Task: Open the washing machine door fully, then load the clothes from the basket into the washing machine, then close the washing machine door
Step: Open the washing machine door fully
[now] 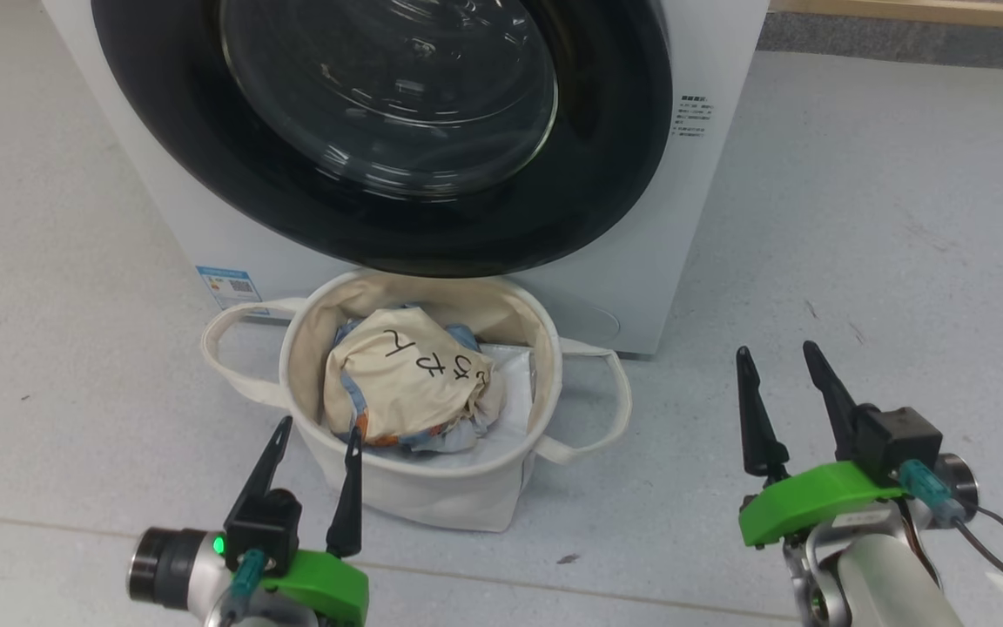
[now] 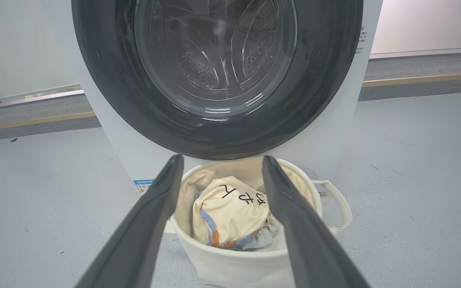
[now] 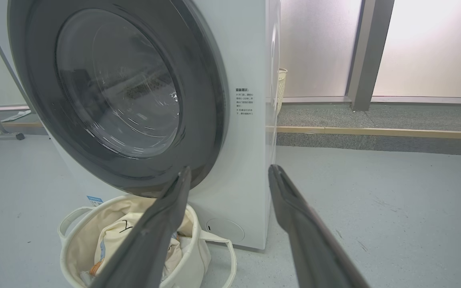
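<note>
The washing machine door [image 1: 388,131] fills the top centre of the head view. Its glossy black rim lies shut against the front of the white washing machine [image 1: 632,261], and in the right wrist view its edge stands out from that front. Just below it, mid-frame, the cream canvas basket [image 1: 432,488] stands on the grey floor [image 1: 858,261] close to the machine, with its looped handles out to left and right. The clothes [image 1: 414,374] lie bundled inside, cream fabric with black handwritten marks over blue printed cloth, on a white sheet [image 1: 514,383]. A small blue label [image 1: 230,286] sits at the machine's lower left corner. The left tool [image 1: 320,427], at the lower left, is released and empty. Its fingertips overlap the basket's near wall, and I cannot tell whether they touch it. The right tool [image 1: 774,348], at the lower right above bare floor, is apart from the basket, likewise spread and holding nothing.
</note>
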